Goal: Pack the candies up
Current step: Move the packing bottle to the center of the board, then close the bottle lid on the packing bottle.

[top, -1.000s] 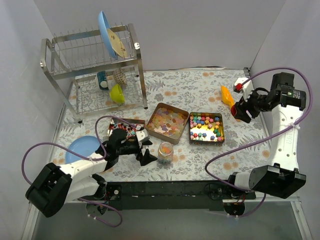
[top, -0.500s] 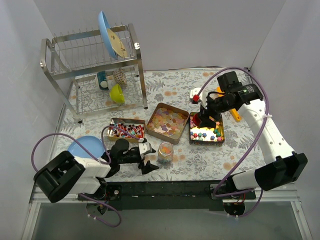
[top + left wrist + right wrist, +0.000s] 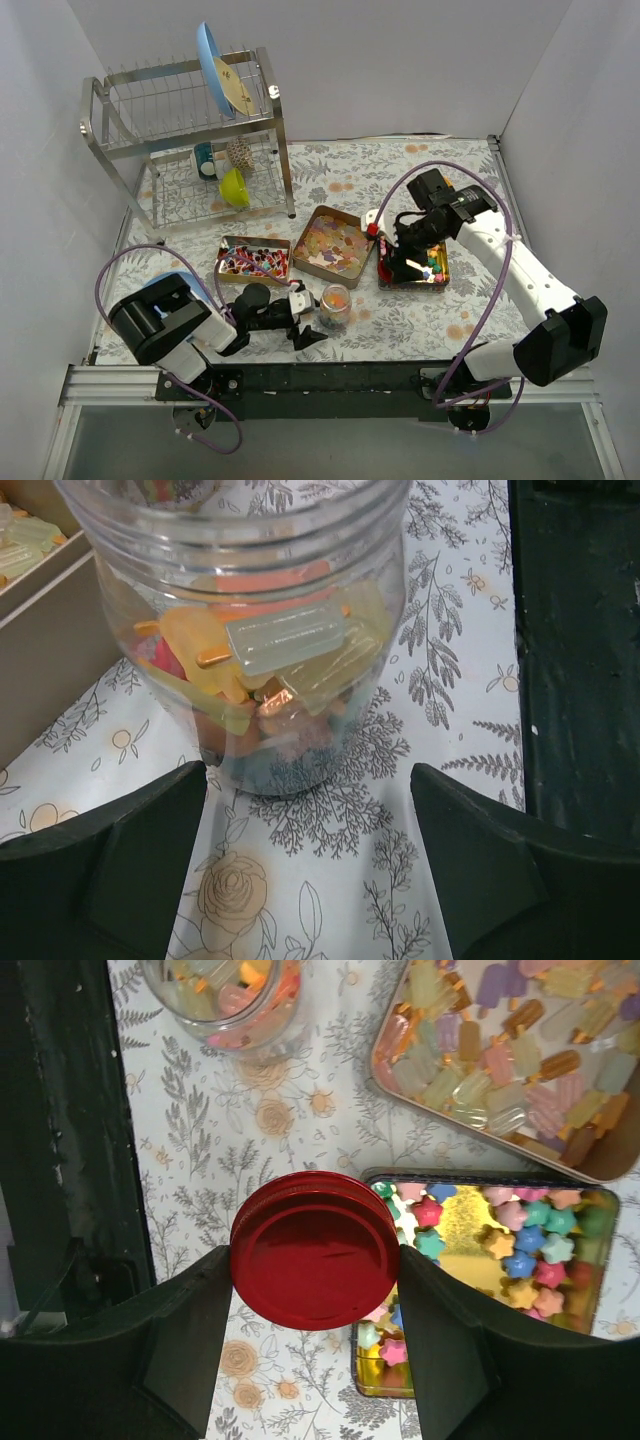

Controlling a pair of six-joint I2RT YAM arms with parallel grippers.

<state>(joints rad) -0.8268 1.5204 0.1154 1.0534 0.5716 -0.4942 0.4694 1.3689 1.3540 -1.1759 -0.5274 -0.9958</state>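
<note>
A clear jar stands near the front edge, partly filled with pale orange-yellow flat candies. My left gripper is open at the jar's base, its fingers on either side and not touching it. My right gripper is shut on the round red lid and holds it above the near left corner of the tin of multicoloured star candies. The tin of pale flat candies and the tin of red-blue-white wrapped pieces lie to the left.
A metal dish rack with plates and a green cup stands at the back left. A blue plate lies under my left arm. The black front rail runs close in front of the jar.
My right arm has swung from the far right to over the star tin, carrying the red lid. My left gripper has slid nearer the front edge beside the jar.
</note>
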